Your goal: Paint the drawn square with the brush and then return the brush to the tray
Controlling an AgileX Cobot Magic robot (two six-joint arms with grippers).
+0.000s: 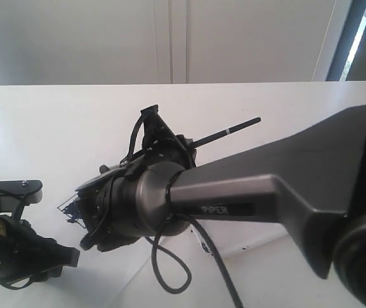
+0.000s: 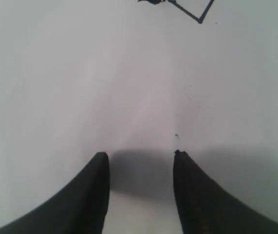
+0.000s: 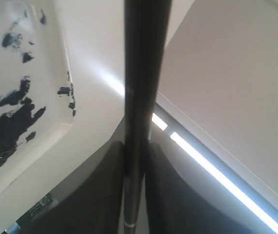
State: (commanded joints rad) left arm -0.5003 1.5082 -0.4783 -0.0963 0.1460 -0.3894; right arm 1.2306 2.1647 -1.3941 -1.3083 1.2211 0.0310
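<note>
Over white tabletop, right end effector grips the brush.

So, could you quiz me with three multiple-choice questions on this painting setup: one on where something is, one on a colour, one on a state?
1. Where is the brush? A on the floor; B clamped in the right tool; C on a shelf.
2. What colour are the paint blots in the tray? A red; B dark navy; C yellow.
3. How is the left tool? A open and empty; B shut on a cloth; C shut on a pen.
Answers: B, the right wrist view shows its handle pinched there; B, the blots look blue-black; A, its fingers stand apart, nothing between.
</note>
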